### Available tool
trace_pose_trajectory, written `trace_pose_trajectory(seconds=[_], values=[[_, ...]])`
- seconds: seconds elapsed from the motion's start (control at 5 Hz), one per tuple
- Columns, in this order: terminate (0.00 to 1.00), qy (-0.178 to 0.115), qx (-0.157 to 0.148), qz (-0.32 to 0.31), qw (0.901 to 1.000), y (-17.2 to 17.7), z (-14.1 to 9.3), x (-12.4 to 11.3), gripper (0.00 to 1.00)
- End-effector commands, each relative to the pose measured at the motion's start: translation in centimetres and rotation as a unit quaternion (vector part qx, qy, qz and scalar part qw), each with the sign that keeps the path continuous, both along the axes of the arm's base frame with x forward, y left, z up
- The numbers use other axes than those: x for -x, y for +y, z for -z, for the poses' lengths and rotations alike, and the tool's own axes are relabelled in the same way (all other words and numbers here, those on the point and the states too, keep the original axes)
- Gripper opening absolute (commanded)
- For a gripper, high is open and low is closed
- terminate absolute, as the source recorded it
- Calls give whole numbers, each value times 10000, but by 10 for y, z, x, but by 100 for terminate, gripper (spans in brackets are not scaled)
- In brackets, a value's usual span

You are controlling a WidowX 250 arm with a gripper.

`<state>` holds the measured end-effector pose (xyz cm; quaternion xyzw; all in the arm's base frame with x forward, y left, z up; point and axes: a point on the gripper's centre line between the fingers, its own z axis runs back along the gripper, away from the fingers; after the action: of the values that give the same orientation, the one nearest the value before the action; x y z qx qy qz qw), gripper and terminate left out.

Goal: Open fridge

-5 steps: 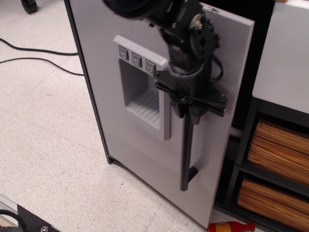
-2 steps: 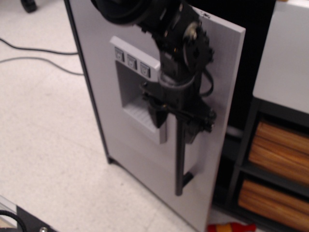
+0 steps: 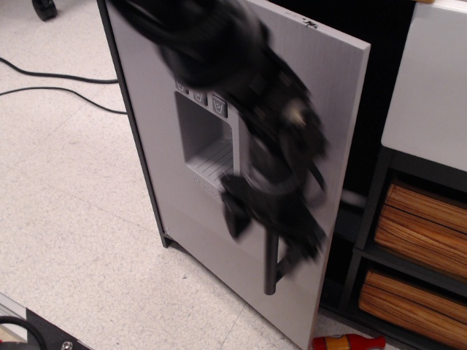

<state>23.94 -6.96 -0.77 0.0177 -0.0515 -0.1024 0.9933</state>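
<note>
Grey fridge [image 3: 168, 65] door ajar behind blurred pincer [image 3: 271, 226] at handle [image 3: 271, 271]; grip state can't tell

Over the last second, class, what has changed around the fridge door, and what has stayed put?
The gripper has slid down the black bar handle, now blurred with motion near its lower part. The grey door swung slightly further out from the fridge's dark frame. The cabinet with wood-grain panels and the floor cables are unchanged.
</note>
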Motion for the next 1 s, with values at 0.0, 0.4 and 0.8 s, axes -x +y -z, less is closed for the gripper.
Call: trace_pose_trajectory(seconds=[0.0,0.4,0.8], values=[[0,-298,399,313,9983,-62,2,-33,100],[0,-332,731,139,9967,-98,3,-71,100],[0,-847,538,-256,9946,-91,-4,-93,100]])
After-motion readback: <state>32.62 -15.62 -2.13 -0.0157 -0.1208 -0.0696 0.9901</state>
